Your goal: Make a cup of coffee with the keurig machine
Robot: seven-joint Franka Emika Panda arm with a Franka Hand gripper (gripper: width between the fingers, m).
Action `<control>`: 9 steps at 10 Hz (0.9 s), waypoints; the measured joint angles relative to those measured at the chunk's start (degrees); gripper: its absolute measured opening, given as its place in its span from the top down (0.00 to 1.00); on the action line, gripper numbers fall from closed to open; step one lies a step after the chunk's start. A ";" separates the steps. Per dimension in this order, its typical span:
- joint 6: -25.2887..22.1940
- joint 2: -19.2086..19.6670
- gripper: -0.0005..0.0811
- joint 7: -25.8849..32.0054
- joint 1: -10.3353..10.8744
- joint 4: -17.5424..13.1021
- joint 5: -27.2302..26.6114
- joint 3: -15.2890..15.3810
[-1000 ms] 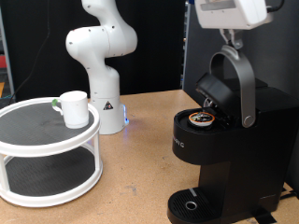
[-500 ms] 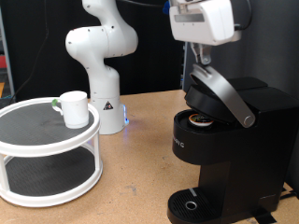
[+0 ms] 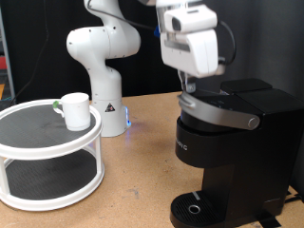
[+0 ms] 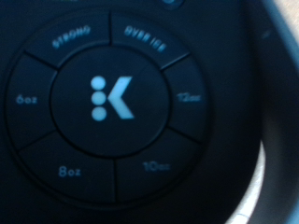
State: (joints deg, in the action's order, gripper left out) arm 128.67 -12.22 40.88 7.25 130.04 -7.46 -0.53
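Since the earlier frames the silver-grey handle [image 3: 224, 114] of the keurig machine [image 3: 228, 161] has gone from raised, with the pod chamber exposed, to lying nearly flat across the machine's top; the lid is now down and the pod is no longer visible. The end effector [image 3: 190, 85] has travelled from the exterior view's upper right to a position directly over the lid, at or just above its surface. Its fingers show below the white hand housing, but whether it is open or closed cannot be determined; nothing is seen between them.

Nearest the exterior camera, one drip tray [image 3: 195, 211] sits at the foot of the one keurig machine, with nothing on it. One small white logo [image 3: 178, 144] is visible on the machine's front.

At the exterior view's left stands one white two-tier round rack [image 3: 47, 180] on the bench [image 3: 133, 166]. One cup [image 3: 74, 111] rests upright on the upper tier, well apart from the machine.

Farthest back, one white arm base [image 3: 103, 66] stands on the bench beside the rack.

The wrist view shows one round control panel [image 4: 107, 98] close up, blurred: one lit centre button [image 4: 110, 98] ringed by six legible labels, namely Strong, Over Ice, 6oz, 8oz, 10oz and 12oz.
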 joint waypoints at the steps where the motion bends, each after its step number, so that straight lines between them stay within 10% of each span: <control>1: 2.43 0.93 0.98 0.00 -0.02 1.63 0.30 0.00; 9: 7.86 2.71 0.98 0.60 0.06 3.64 -1.71 -0.03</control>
State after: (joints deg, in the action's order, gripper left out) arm 136.52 -9.51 41.48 7.31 133.68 -9.17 -0.56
